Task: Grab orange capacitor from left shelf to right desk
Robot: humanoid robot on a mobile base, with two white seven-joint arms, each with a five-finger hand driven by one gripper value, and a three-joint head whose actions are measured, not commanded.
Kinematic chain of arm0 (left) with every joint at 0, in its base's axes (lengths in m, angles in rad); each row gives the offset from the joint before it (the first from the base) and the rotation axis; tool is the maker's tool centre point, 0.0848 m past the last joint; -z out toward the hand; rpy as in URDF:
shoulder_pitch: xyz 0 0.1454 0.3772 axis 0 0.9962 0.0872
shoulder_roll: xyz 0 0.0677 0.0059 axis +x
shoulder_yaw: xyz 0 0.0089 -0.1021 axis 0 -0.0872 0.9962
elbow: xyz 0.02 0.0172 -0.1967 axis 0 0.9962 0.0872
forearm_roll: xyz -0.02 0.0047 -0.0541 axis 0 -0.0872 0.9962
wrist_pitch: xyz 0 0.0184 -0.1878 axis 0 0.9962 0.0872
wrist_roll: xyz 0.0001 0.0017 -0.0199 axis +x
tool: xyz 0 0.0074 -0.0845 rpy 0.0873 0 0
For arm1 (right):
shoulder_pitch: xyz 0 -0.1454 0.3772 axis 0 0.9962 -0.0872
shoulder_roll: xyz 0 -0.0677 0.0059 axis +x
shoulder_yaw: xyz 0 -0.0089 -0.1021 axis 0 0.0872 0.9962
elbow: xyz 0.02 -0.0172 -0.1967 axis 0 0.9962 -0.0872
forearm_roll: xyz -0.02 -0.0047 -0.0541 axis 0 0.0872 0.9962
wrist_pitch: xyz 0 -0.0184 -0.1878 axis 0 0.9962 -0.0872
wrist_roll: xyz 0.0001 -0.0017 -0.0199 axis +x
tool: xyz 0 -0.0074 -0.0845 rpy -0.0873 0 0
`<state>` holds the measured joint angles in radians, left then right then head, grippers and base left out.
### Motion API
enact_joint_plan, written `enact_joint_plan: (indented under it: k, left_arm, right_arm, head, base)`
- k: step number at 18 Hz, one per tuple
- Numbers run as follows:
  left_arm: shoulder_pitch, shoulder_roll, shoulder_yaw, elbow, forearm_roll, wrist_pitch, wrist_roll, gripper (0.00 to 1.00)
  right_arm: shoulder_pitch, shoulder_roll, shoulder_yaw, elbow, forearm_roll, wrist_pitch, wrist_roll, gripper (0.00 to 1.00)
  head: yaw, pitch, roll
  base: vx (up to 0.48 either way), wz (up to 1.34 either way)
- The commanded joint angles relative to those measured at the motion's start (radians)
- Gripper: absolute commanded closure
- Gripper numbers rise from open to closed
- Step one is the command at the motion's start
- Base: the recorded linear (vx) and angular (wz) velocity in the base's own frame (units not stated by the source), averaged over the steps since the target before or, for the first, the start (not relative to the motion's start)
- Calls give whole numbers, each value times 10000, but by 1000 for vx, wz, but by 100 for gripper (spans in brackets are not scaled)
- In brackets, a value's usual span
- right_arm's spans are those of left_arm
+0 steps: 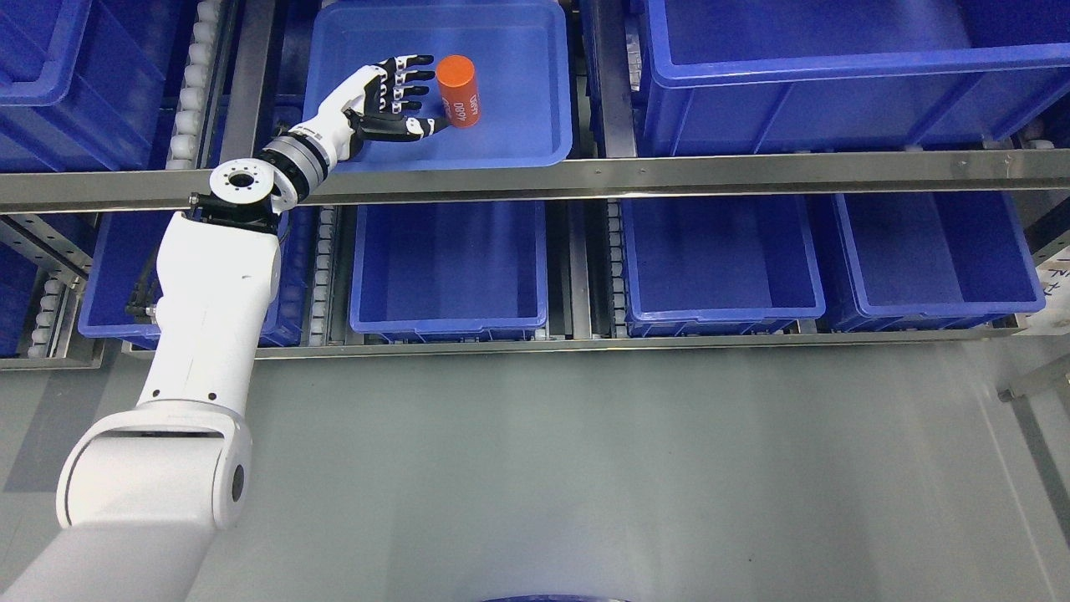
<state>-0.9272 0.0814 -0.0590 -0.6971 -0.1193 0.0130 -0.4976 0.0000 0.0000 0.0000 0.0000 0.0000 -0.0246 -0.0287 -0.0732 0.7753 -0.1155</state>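
Note:
An orange capacitor (459,90), a short cylinder with white print on its side, stands in a shallow blue tray (518,125) on the upper shelf level. My left hand (418,94) reaches into the tray from the lower left, its fingers spread and pointing right. The fingertips (425,60) are just left of the capacitor, and the thumb (430,127) lies close under its lower end. The hand is open and nothing is held in it. My right arm does not show.
Deep blue bins (449,322) (719,313) (936,305) line the lower shelf level, and a large blue bin (836,84) sits right of the tray. A steel shelf rail (669,171) crosses in front of the tray. Grey floor lies below.

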Motion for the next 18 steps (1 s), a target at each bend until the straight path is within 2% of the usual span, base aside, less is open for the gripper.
enact_joint_plan:
  k: [1, 7, 10, 15, 18]
  left_arm:
    - [-438, -62, -146, 834, -234, -7, 6, 14]
    - [-438, -384, -269, 973, -188, 8, -40, 14]
    - [-438, -415, -162, 957, -157, -37, -40, 20]
    - [-423, -385, 450, 957, -142, -1064, -55, 49]
    - [-423, -354, 575, 957, -142, -1173, -55, 59]
  right_arm:
    - [200, -175, -123, -174, 46, 0, -5, 0]
    - [200, -175, -123, -174, 46, 0, -5, 0]
    - [200, -175, -123, -174, 46, 0, -5, 0]
    - [200, -175, -123, -174, 46, 0, -5, 0]
    - [200, -175, -123, -174, 46, 0, -5, 0]
  head:
    - [0, 0, 0]
    - [0, 0, 0]
    - [0, 0, 0]
    - [0, 0, 0]
    - [0, 0, 0]
  base:
    - [0, 0]
    - [0, 0]
    - [0, 0]
    - [0, 0]
    - [0, 0]
